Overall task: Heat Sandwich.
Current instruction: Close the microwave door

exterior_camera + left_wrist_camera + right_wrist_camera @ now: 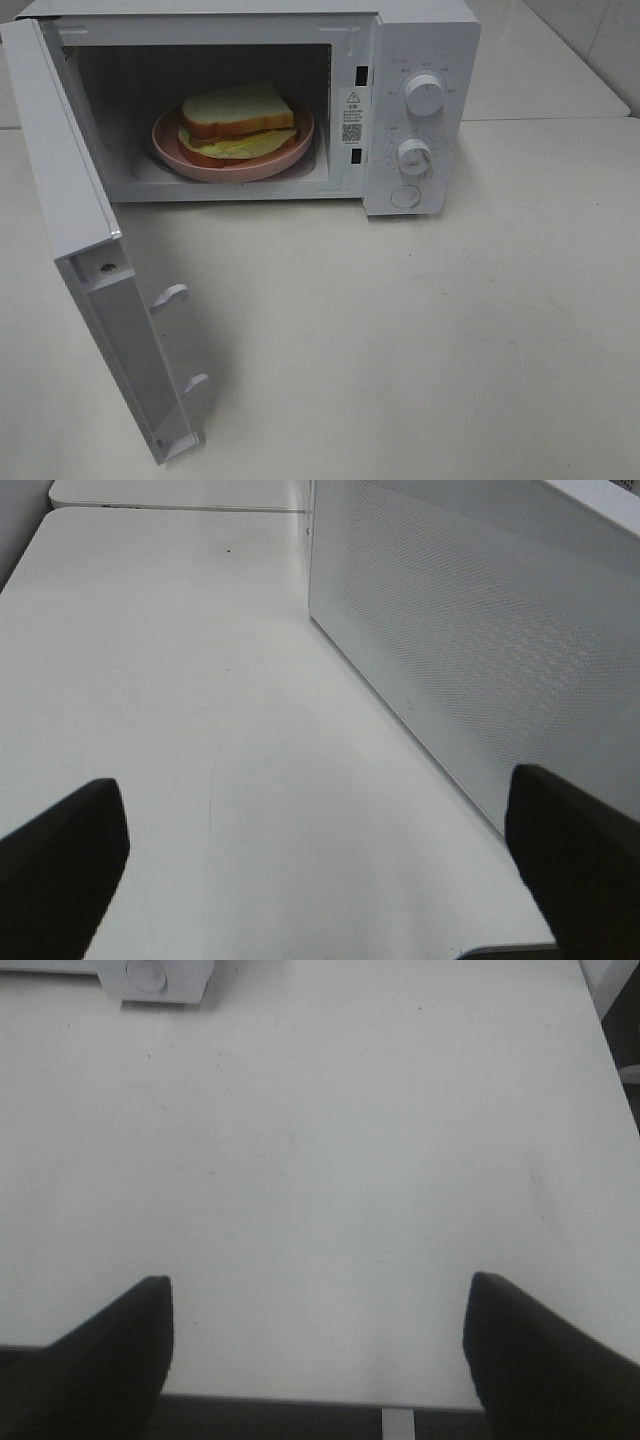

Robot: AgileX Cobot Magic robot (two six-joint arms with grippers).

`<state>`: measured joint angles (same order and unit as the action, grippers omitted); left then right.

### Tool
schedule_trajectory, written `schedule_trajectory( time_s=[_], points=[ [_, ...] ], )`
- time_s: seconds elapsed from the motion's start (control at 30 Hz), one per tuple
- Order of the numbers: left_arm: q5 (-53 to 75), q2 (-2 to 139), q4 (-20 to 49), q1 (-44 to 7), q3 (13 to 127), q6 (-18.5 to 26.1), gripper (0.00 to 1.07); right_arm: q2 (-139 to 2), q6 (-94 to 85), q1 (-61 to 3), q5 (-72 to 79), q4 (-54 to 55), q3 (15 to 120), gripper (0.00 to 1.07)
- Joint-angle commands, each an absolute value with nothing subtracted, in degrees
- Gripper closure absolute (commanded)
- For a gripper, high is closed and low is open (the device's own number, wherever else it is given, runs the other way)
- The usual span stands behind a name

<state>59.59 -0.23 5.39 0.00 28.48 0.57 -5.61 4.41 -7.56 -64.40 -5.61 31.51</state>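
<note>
At the far left the microwave door (pixel 90 250) hangs swung wide open, and the left gripper (pixel 315 858) sits just outside it, jaws spread wide and empty, the door's dotted outer face close beside one finger. Inside the microwave (pixel 420 50), the sandwich (pixel 240 112) lies on a pink plate (pixel 240 170) in the middle of the oven floor, so loading looks done and closing the door appears to be the step in hand. The next move probably calls for the left gripper to push the door's outer face round until it latches. Further right are the two knobs (pixel 424 93), not yet turned as far as can be judged. The right gripper (pixel 322 1352) hovers over bare table (pixel 450 330), jaws wide, holding nothing.
</note>
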Motion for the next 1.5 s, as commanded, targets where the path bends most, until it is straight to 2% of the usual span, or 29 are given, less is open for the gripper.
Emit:
schedule_trajectory(
  time_s=[0.03, 0.27, 1.5],
  points=[
    [59.2, -1.4, 5.8, -0.2, 28.3, 0.6, 0.10, -3.4, 4.8, -5.5, -61.1, -5.1, 30.0, 0.31],
    [59.2, -1.3, 5.8, -0.2, 28.3, 0.6, 0.10, 1.9, 3.9, -3.6, -59.3, -4.6, 29.0, 0.31],
    [59.2, -1.3, 5.8, -0.2, 28.3, 0.6, 0.10, 1.8, 4.0, -3.3, -59.3, -4.6, 29.0, 0.31]
  ],
)
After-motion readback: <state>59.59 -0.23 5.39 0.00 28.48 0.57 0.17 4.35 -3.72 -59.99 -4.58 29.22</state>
